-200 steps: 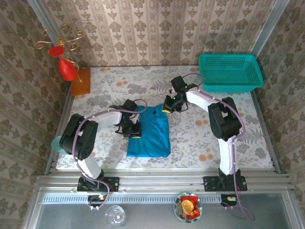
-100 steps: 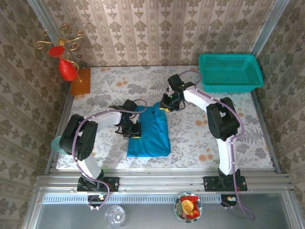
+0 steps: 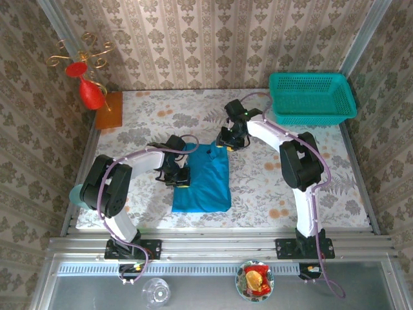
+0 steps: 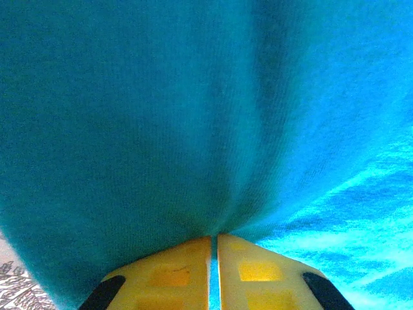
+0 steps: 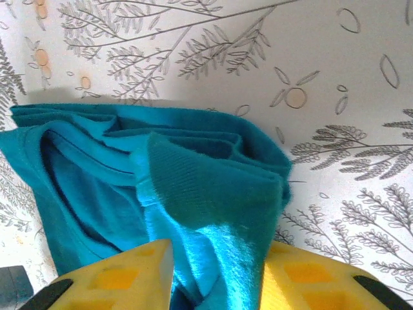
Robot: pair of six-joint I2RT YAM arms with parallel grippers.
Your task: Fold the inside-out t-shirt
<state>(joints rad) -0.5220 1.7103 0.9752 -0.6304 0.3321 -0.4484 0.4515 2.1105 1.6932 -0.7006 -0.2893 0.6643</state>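
Observation:
The inside-out t-shirt (image 3: 205,181) lies as a bright blue folded rectangle in the middle of the flowered table. At its left edge my left gripper (image 3: 181,177) is shut on the cloth. In the left wrist view the yellow fingertips (image 4: 187,261) meet with a pinch of t-shirt (image 4: 193,116) between them. My right gripper (image 3: 225,143) sits at the shirt's far right corner. There its yellow fingers (image 5: 122,278) stand apart, with a loose bunch of folded cloth and ribbed hem (image 5: 213,194) lying between them.
A teal mesh basket (image 3: 312,97) stands at the back right corner. A red vase (image 3: 91,94) and an orange block (image 3: 109,110) are at the back left. Bare flowered tabletop (image 3: 277,181) lies right of the shirt.
My right gripper has shifted left along the shirt's far edge and its jaws have parted, loosening the cloth. The left gripper has stayed shut in place.

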